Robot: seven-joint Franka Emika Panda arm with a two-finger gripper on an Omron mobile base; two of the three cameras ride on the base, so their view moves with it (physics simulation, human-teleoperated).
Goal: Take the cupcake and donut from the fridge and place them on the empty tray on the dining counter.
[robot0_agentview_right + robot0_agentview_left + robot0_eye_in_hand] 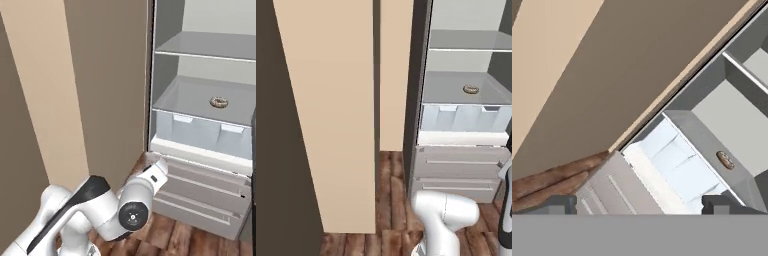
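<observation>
The fridge [466,165] stands open, showing pale grey shelves with drawers below. The donut [471,89], a small brown ring with pale glaze, lies alone on the lower shelf [218,102]. In the hand view the donut [725,160] sits right of centre, well beyond my gripper [639,205]. The gripper is open, its dark fingertips [562,204] spread wide with nothing between them. My white arm [135,200] is folded low in front of the fridge drawers. The cupcake, the tray and the dining counter are out of view.
A tall beige panel [331,100] rises left of the fridge opening, with a dark wall [276,150] beside it. Clear bins [200,132] sit under the donut's shelf, above grey drawers [205,195]. Wooden floor [391,170] runs between panel and fridge.
</observation>
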